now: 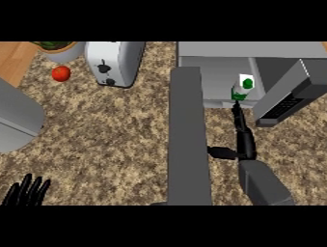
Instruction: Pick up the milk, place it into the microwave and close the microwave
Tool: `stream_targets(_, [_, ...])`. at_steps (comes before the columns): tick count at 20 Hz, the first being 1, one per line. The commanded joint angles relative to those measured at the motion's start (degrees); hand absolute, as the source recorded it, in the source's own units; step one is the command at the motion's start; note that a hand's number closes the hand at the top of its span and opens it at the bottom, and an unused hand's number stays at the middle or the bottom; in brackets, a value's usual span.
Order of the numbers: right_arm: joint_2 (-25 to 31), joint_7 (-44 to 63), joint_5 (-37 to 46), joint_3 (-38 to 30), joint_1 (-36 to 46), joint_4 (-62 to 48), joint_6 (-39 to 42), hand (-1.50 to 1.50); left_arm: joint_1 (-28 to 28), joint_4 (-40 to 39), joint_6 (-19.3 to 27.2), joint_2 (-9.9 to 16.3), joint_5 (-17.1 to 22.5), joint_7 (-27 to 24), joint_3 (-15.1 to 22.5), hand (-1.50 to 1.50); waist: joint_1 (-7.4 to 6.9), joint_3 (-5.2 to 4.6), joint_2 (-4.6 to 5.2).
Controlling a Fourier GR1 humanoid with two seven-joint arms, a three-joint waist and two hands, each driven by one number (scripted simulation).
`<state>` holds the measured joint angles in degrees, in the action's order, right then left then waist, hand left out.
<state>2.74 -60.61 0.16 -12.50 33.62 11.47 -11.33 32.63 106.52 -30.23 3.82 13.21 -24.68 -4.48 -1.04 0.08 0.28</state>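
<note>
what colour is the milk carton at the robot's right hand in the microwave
The milk carton is white with green markings, seen in the head view, in the microwave at the right hand's fingertips.

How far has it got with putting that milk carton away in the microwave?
Picked up: the milk is off the counter, at the fingers of the right hand just inside the microwave opening. Setting it inside: whether it already rests there I cannot tell. Left: drawing the hand back and shutting the door, which stands open. The left hand rests at lower left.

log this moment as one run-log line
phase: placing | right hand: reaching toward microwave, at milk | milk: upright at microwave opening | door: open | left hand: resting open, lower left
</note>
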Motion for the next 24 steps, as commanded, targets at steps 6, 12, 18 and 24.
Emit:
stream_targets(6, [3.4,-2.2,-1.3,1.8,-11.7,10.2,8.3,-1.5,-3.2,-3.4,-0.1,-0.6,-2.8,1.3,1.5,-1.5,1.32,-0.12,-0.47])
stream_targets(12, [6.3,-4.4,-2.0,2.2,-21.7,17.1,9.3,1.5,-7.2,-6.0,-1.3,-0.8,-8.3,2.7,7.5,-1.5,1.86,-0.14,-0.49])
stream_targets(18, [9.5,2.0,-4.7,1.9,-27.4,27.3,12.2,-1.5,-9.4,-6.3,-1.6,1.0,-15.7,4.0,12.0,1.5,1.68,-0.15,-0.5])
stream_targets(24, [12.3,3.0,-9.7,-0.2,-36.0,34.4,18.7,-1.5,-18.6,-11.3,2.5,-3.7,-18.0,8.3,16.6,1.5,1.72,-0.12,-0.36])
